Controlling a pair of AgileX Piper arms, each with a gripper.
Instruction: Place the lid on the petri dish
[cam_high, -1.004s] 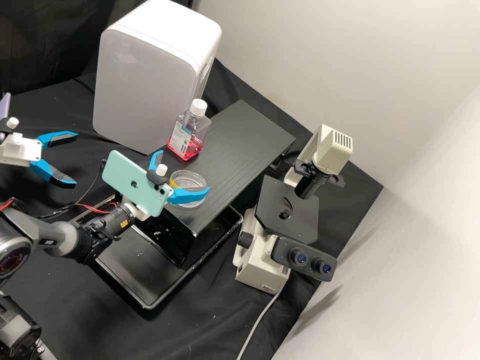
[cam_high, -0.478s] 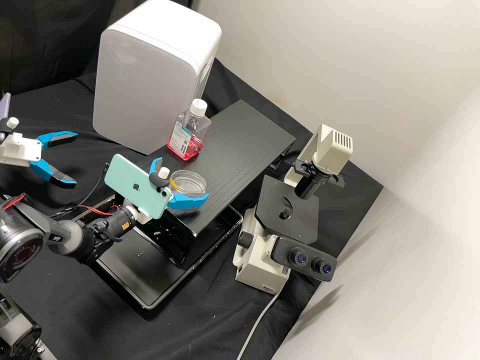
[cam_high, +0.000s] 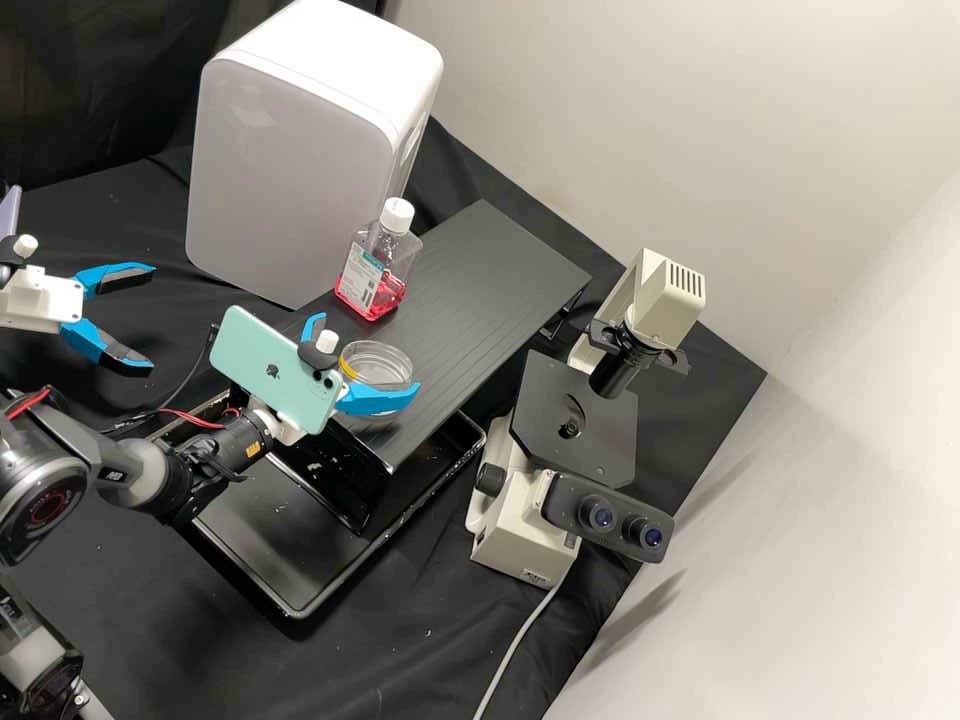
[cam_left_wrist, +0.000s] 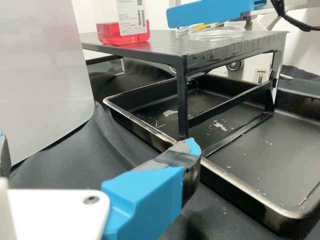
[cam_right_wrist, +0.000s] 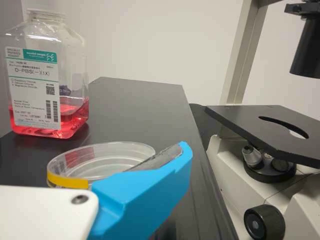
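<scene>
Far left of the black shelf (cam_high: 490, 270), well apart from it, the left gripper (cam_high: 148, 316) hangs over the black cloth (cam_high: 420, 640). Its blue fingers are released and spread wide, nothing between them.

Behind the shelf's left end stands a tall white box (cam_high: 300, 140), close against the shelf's back edge.

At the shelf's near left corner we find the right gripper (cam_high: 369, 342), with a mint-green phone (cam_high: 270, 368) mounted on its wrist. Its jaws are released and spread wide, one finger on either side of the petri dish (cam_high: 378, 362). In the high view the nearer finger overlaps the dish's edge; we cannot tell whether it touches.

The petri dish rests flat on the shelf top near that same corner. It is clear, with a yellow strip (cam_right_wrist: 67, 178) on its side wall. We cannot tell for certain whether the lid is seated on it.

Farther back along the shelf's left edge, apart from the dish, a white-capped bottle (cam_high: 378, 265) of pink liquid stands upright.

Under the shelf lies a shallow black tray (cam_high: 265, 540), flecked with pale bits; the shelf's near-end legs stand inside it.

Just right of the shelf stands a white and black microscope (cam_high: 580, 440).
</scene>
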